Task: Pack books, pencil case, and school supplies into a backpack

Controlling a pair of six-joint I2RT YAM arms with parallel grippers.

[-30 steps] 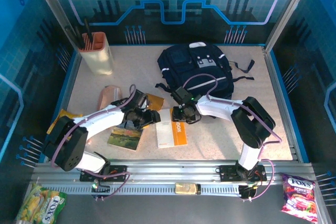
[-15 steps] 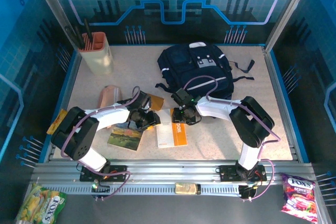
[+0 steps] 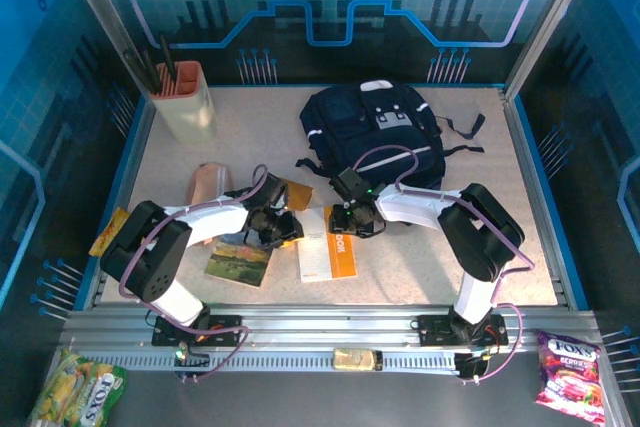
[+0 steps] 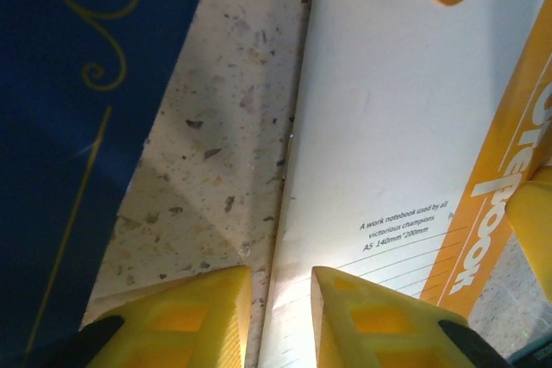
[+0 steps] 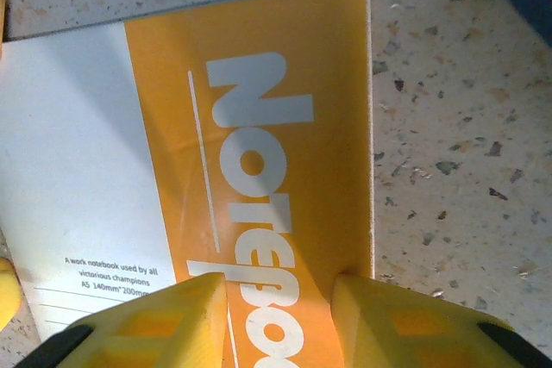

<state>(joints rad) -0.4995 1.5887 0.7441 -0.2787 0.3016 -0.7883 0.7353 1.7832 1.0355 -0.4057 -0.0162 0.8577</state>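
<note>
Backpack [image 3: 372,132] apparently shut; notebook [image 3: 328,255] lies outside.

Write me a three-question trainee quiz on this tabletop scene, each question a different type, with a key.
1. True or false: the large navy-blue fabric backpack rests on top of the thin white-and-orange paper notebook.
2. Which word is printed on the notebook's orange band? A) Notebook B) Diary C) Atlas
3. Short answer: which gripper's yellow fingers hang over that orange band?

Key: 1 false, they lie apart; 2 A; 3 the right gripper.
</note>
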